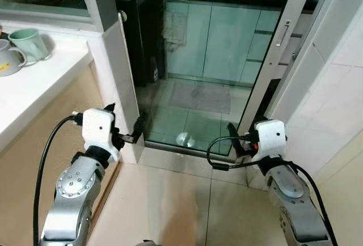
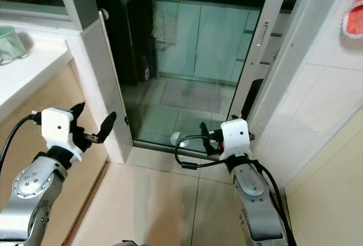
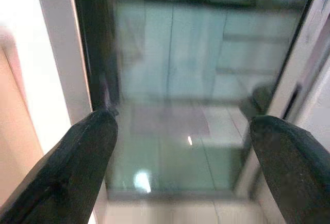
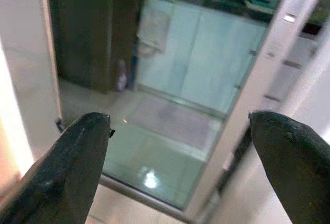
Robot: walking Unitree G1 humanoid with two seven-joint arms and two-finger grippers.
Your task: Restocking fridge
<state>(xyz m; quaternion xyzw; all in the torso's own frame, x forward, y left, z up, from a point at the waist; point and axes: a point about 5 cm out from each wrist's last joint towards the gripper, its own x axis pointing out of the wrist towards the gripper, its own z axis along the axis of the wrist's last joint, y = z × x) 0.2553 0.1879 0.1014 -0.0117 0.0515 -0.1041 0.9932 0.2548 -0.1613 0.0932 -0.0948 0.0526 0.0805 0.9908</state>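
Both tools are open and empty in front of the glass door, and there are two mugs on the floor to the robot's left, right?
Not quite. The two mugs stand on the white counter to the robot's left, not on the floor; the left eye view shows this. The rest holds: the left tool and right tool are open and empty before the glass door.

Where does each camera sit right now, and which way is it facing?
Left eye view: on the head, looking forward and down at the glass door and floor; both arms show, left tool and right tool, mugs on the counter.
Right eye view: the head's other eye, same scene.
Left wrist view: along the left tool's open fingers, facing the door.
Right wrist view: along the right tool's open fingers, facing the door.
All four share the door and the cabinets beyond.
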